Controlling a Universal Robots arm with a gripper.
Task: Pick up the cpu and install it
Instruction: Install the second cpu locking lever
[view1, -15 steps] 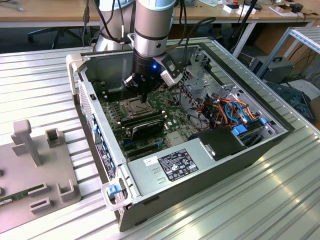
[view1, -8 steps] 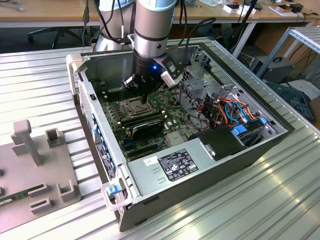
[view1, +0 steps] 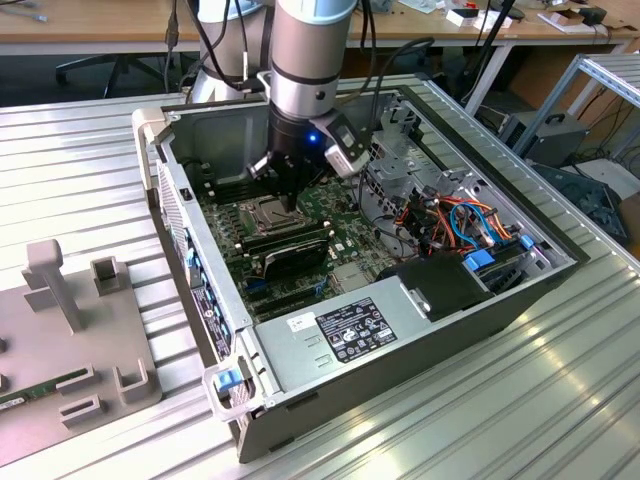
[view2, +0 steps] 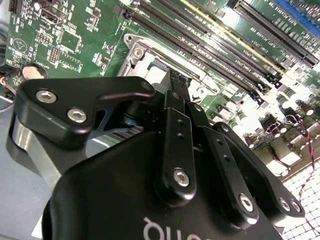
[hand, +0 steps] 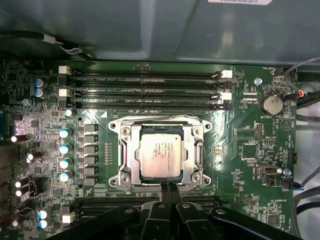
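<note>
The cpu (hand: 160, 155), a small square chip with a dull silver top, lies flat inside the square socket frame (hand: 118, 150) on the green motherboard (hand: 245, 145). My gripper (hand: 168, 187) hangs just above the socket's edge with its two black fingers (view2: 178, 107) pressed together and nothing between them. A pale corner of the cpu (view2: 156, 73) peeks past the fingers in the second wrist view. In the exterior view my gripper (view1: 291, 198) reaches down into the open computer case (view1: 420, 350), right over the socket frame (view1: 266, 213).
Long black memory slots (hand: 145, 90) run on one side of the socket, more slots (view1: 287, 250) on the other. Cables (view1: 455, 222) and a drive cage fill the case's right side in the exterior view. A grey fixture plate (view1: 70, 340) lies outside the case on the left.
</note>
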